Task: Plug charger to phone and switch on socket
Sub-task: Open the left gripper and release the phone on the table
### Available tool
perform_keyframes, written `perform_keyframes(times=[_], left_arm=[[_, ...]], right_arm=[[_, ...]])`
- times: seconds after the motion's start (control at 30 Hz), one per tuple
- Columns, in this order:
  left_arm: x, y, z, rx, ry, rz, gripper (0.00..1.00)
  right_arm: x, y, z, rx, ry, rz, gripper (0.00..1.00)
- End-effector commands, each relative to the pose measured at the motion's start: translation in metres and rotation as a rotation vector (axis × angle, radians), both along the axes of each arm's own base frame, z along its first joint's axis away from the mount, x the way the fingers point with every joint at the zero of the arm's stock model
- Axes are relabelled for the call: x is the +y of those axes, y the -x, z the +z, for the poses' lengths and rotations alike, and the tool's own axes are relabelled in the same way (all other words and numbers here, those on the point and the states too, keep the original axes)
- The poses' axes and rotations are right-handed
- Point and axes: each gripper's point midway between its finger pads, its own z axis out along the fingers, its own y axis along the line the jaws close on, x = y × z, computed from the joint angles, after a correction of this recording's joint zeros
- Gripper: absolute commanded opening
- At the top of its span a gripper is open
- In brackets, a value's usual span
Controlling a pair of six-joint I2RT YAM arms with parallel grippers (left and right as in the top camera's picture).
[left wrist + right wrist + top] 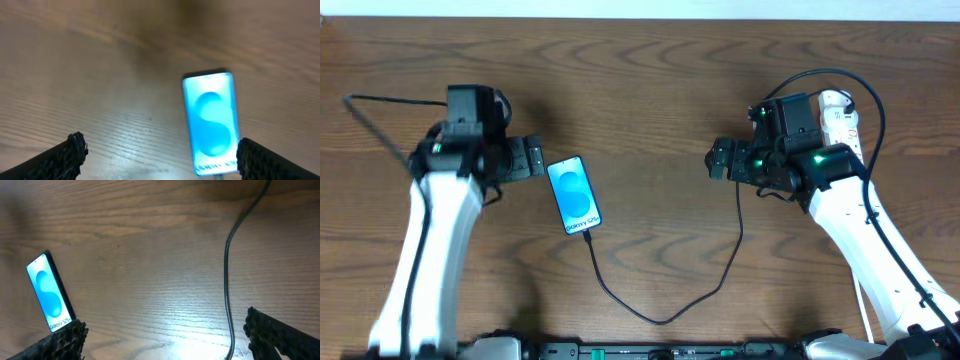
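Note:
The phone [573, 194] lies flat on the table, blue screen up, and also shows in the left wrist view [211, 122] and the right wrist view [49, 292]. The black charger cable [665, 310] runs from the phone's near end in a loop up toward the right arm; it shows in the right wrist view [228, 265]. Its tip sits at the phone's bottom edge. The white socket strip [839, 116] lies at the far right, partly hidden behind the right arm. My left gripper [533, 157] is open and empty beside the phone's far left corner. My right gripper [718, 160] is open and empty.
My left arm's own black cable [375, 115] forms an angle in the air at the far left. The wooden tabletop [650, 110] stretches between the two arms. The strip's white cord [865, 310] runs down near the right arm.

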Motion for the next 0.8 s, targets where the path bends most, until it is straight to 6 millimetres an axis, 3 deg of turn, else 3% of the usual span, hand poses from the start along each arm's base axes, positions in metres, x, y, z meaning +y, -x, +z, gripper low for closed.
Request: perform_keyframes(times=[0.0, 0.03, 0.17, 0.77], left_arm=[[-0.014, 0.011, 0.042, -0.124, -0.037, -0.080, 0.97], [-0.020, 0.017, 0.059, -0.179, -0.035, -0.097, 0.97], [-0.022, 0.030, 0.088, -0.281, -0.031, -0.105, 0.98], [-0.022, 0.030, 0.089, -0.285, -0.031, -0.105, 0.98]], right_arm=[[0.000, 0.000, 0.004, -0.017, 0.009, 0.010, 0.99], [0.000, 0.000, 0.004, -0.017, 0.009, 0.010, 0.99], [0.000, 0.000, 0.004, -0.017, 0.008, 0.010, 0.99], [0.000, 0.000, 0.004, -0.017, 0.008, 0.009, 0.99]])
